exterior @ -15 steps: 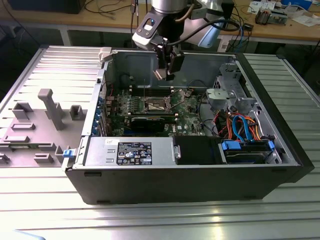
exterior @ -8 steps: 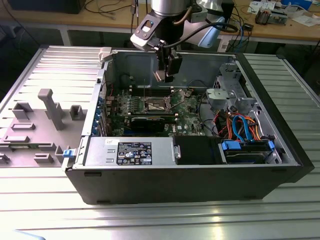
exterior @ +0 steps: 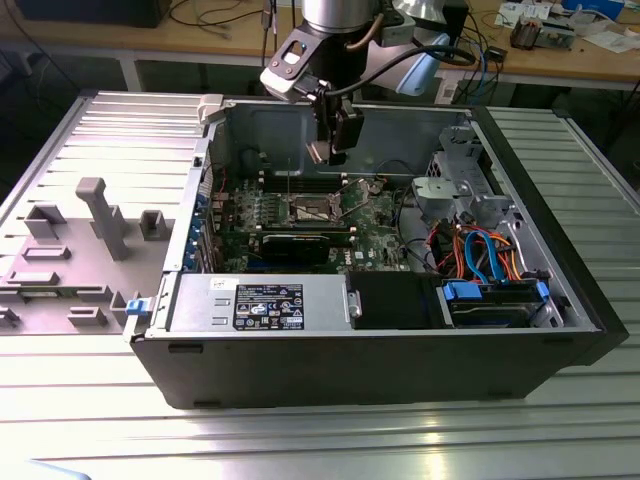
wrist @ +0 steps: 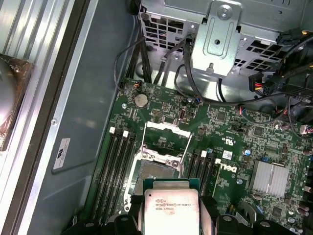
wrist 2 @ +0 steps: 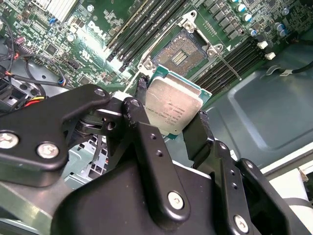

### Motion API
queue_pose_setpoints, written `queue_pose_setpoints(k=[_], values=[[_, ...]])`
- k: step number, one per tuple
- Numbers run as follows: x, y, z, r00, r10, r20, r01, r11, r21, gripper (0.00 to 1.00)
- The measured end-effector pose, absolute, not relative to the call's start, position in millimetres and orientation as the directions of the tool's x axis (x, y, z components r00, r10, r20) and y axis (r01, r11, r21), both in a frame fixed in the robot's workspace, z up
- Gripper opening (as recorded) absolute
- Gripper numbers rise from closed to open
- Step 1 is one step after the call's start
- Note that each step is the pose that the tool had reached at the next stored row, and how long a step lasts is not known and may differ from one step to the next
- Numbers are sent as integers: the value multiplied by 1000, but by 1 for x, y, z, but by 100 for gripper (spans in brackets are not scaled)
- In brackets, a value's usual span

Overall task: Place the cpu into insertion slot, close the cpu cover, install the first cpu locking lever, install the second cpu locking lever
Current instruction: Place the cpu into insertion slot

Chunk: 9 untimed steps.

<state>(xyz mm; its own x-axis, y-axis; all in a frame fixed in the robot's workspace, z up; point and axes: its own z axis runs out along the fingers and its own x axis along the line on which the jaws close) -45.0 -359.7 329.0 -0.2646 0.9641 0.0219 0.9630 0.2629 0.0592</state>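
My gripper (wrist 2: 172,106) is shut on the cpu (wrist 2: 173,108), a flat square chip with a silver top held by two opposite edges between the black fingers (wrist 2: 146,132). In the first wrist view the cpu (wrist: 171,210) hangs above the motherboard, just short of the insertion slot (wrist: 157,172), whose dark centre lies bare. The cpu cover (wrist: 167,139), a thin silver frame, stands swung open beside the slot. A thin locking lever (wrist 2: 229,66) sticks up next to the insertion slot (wrist 2: 183,55). In the exterior view my gripper (exterior: 330,152) hovers over the slot (exterior: 310,208) inside the open computer case.
Memory slots (wrist: 115,166) flank the socket on both sides. A metal drive cage (exterior: 455,190) with orange and blue cables (exterior: 490,255) stands at the exterior view's right. A labelled power supply (exterior: 265,305) lines the near case wall. Grey fixtures (exterior: 105,215) stand outside, left.
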Motion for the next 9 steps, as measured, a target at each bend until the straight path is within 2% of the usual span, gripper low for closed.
queue_pose_setpoints(k=[9], values=[[-45,-360,326,-245,969,21,968,244,59,55]])
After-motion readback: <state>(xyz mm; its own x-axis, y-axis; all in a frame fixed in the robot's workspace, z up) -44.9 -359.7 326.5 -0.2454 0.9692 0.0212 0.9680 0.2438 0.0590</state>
